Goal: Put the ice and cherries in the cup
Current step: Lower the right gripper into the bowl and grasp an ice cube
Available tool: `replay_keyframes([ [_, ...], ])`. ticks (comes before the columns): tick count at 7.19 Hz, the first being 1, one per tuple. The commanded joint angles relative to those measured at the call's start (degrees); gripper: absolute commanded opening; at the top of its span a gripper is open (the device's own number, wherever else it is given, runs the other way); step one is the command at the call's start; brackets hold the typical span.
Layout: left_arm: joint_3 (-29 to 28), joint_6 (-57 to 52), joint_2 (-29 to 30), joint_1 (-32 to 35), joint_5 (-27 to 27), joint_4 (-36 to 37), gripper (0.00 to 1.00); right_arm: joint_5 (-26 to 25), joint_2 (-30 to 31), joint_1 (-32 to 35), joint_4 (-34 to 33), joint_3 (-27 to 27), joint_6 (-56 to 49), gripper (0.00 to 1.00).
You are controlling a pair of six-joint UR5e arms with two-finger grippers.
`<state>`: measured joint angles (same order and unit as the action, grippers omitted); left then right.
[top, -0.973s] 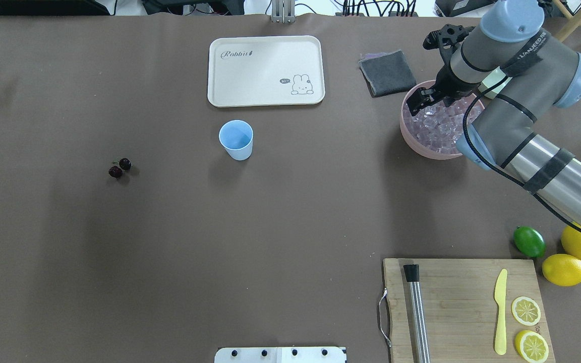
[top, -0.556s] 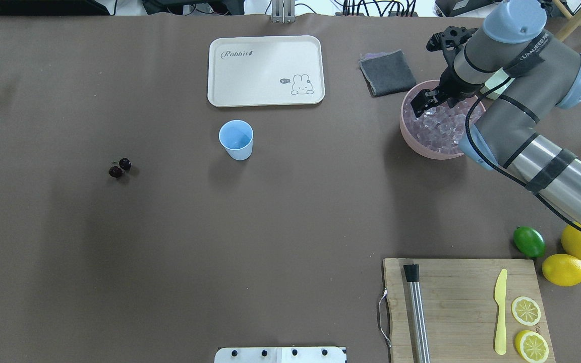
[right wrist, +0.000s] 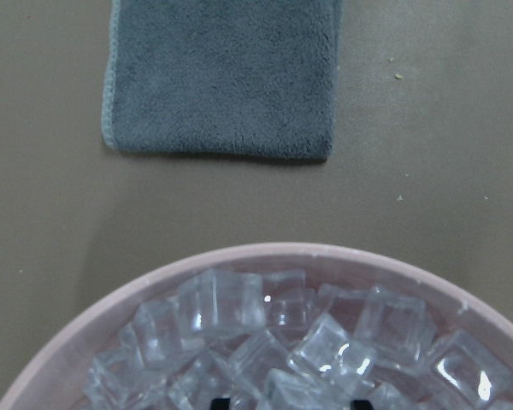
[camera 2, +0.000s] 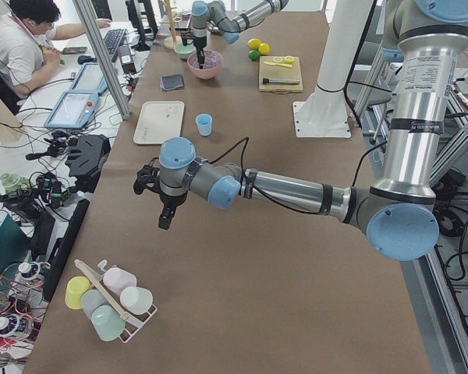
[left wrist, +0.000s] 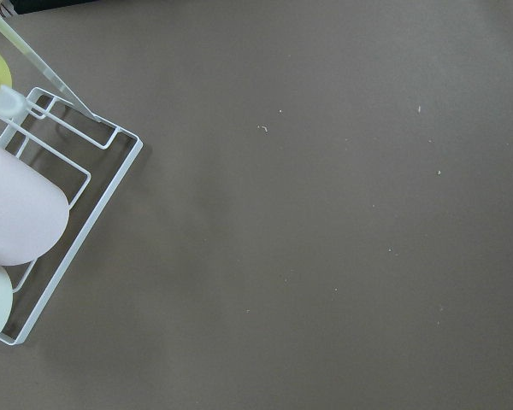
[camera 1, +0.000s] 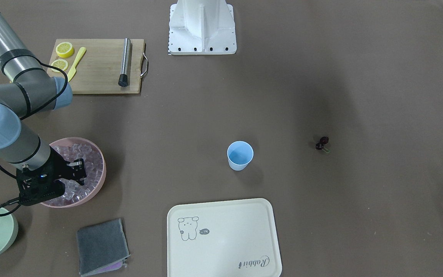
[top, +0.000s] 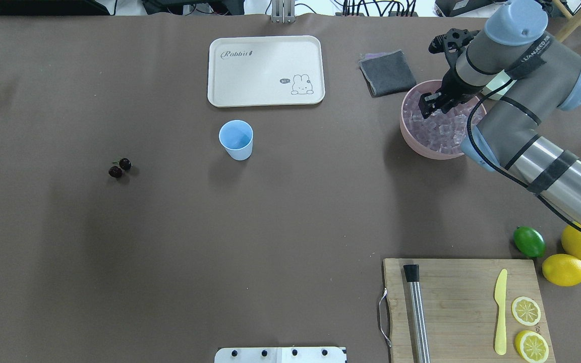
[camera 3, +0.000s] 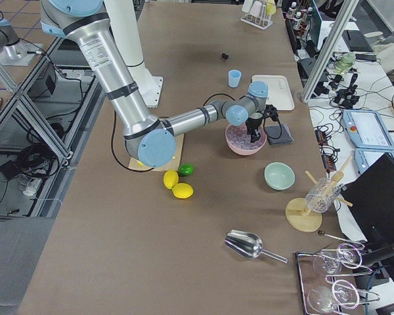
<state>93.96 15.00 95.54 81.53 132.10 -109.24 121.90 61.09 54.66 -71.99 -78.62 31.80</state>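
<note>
Left claw (camera 2: 164,224): seen only from the bench-end view, hung over the bench (top: 290,227) well apart from every task thing; it is released.
Cherries (top: 119,168): 2 dark fruits, joined, lying on the bench well to the left of the cup and untouched.
Cup (top: 236,139): stood upright near the middle, just in front of the tray (top: 265,70); no ice or fruit is seen inside it.
Step in hand: judged to be the first of 2, the taking of ice, with neither item delivered yet.
Grey cloth (top: 387,73): laid flat just beyond the pink bowl, off the line from bowl to cup.
Pink bowl (top: 414,143): filled with the ice (top: 442,133), a heap of clear cubes.
Right claw (top: 427,105): lowered into the bowl, released, its jaws set apart with the tips among the cubes; nothing is gripped.
Next move: the jaws are to be closed on 1 cube, which is then lifted and carried leftward over the cup; a slippery cube is judged likely to squirt out.
Obstacles: neighbouring cubes crowd the jaws; tray and cloth lie clear of the route.
Cutting board (top: 457,292): near the robot, with lime (top: 529,241) and lemons (top: 564,269) beside it, all away from the work.
</note>
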Motion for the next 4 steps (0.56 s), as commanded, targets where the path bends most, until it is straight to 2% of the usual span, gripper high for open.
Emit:
replay_keyframes([
  [1, 0.0, 0.0, 0.0, -0.1, 0.0, 0.0, 0.97, 0.0, 0.3, 0.0, 0.1, -0.4, 0.0, 0.41],
  [4, 0.0, 0.0, -0.3, -0.1, 0.0, 0.0, 0.97, 0.4, 0.3, 1.1, 0.1, -1.0, -0.1, 0.24],
])
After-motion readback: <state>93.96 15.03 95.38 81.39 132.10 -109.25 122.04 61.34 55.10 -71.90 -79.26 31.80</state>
